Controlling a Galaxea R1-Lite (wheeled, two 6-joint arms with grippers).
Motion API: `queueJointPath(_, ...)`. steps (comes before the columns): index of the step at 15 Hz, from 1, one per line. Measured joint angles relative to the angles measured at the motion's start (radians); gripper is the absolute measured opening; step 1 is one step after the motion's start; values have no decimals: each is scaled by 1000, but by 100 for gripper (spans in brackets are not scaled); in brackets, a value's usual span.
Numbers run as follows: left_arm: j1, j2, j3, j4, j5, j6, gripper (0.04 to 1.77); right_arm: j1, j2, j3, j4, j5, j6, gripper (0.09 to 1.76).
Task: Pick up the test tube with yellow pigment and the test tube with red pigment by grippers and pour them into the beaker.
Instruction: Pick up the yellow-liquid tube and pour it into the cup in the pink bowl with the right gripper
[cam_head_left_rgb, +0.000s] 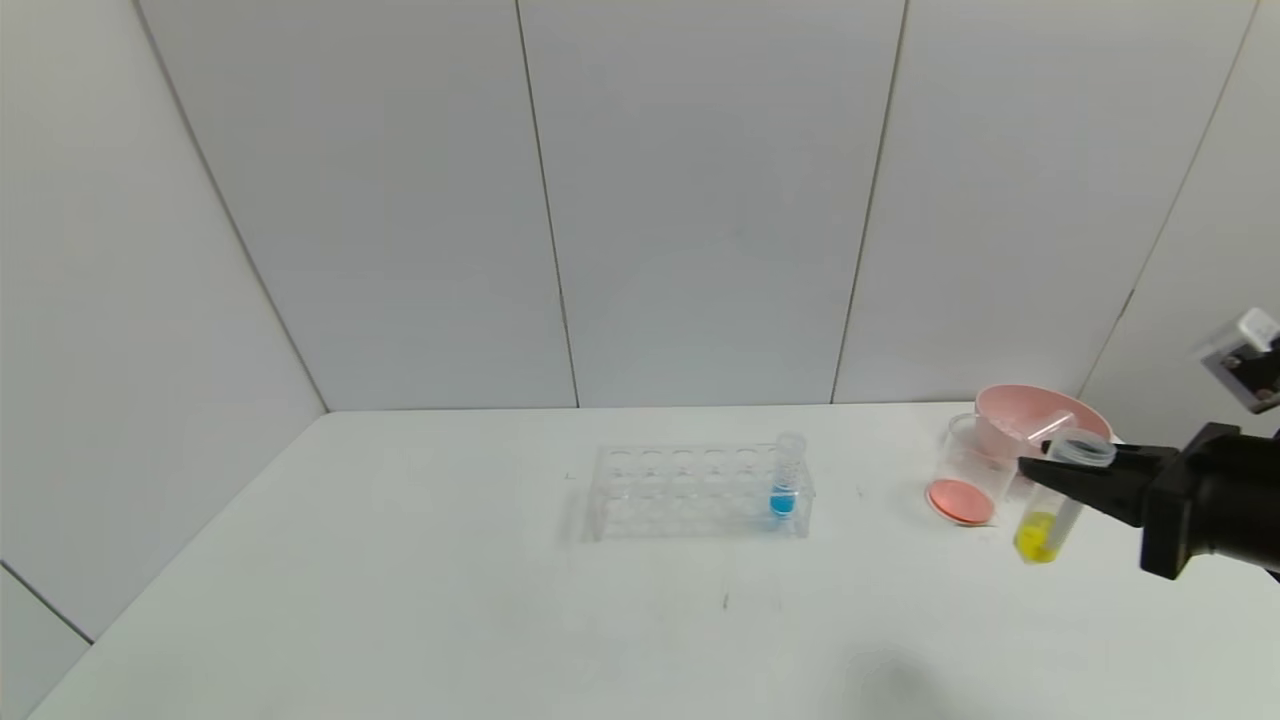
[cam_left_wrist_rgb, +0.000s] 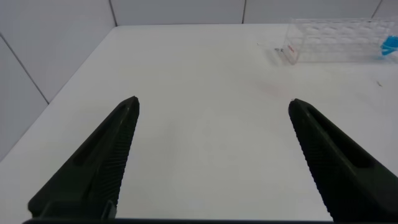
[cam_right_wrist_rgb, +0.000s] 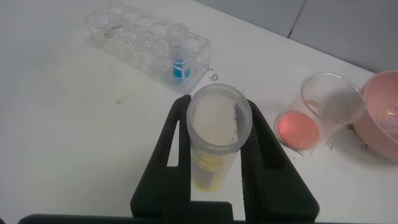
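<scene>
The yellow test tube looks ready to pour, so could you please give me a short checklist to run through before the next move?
1. Right gripper shut on the yellow test tube: ok.
2. Tube near upright, yellow liquid at its base: ok.
3. Beaker upright, already holding red-orange liquid: ok.
4. Tube mouth over the beaker: not ok, it hangs beside it.
5. Pink bowl close behind the beaker, clearance: cannot tell.
6. Left gripper open, away over bare table: ok.

We worked at a lab bench: a white table (cam_head_left_rgb: 400, 600) walled by plain grey panels (cam_head_left_rgb: 700, 200), bearing a clear tube rack (cam_head_left_rgb: 690, 495), pigment tubes and a beaker (cam_head_left_rgb: 968, 482).
</scene>
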Motion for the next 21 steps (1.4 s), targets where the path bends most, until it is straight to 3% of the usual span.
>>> queueJointPath(3,0,0,0,0,0,0,172,-276,13,-21,26,263,-138,52)
queueJointPath(5,0,0,0,0,0,0,172,-386,67,-58,35,342,-210,52)
queueJointPath(7,0,0,0,0,0,0,172,-440,134,-113,41,360,-242,52)
queueJointPath(10,0,0,0,0,0,0,172,-470,240,-227,83,362,-285,52)
queueJointPath(15,0,0,0,0,0,0,172,-451,381,-511,424,346,-458,52)
queueJointPath(18,0,0,0,0,0,0,172,-427,478,-684,600,271,-634,52)
queueJointPath(21,0,0,0,0,0,0,172,-390,566,-836,692,211,-688,52)
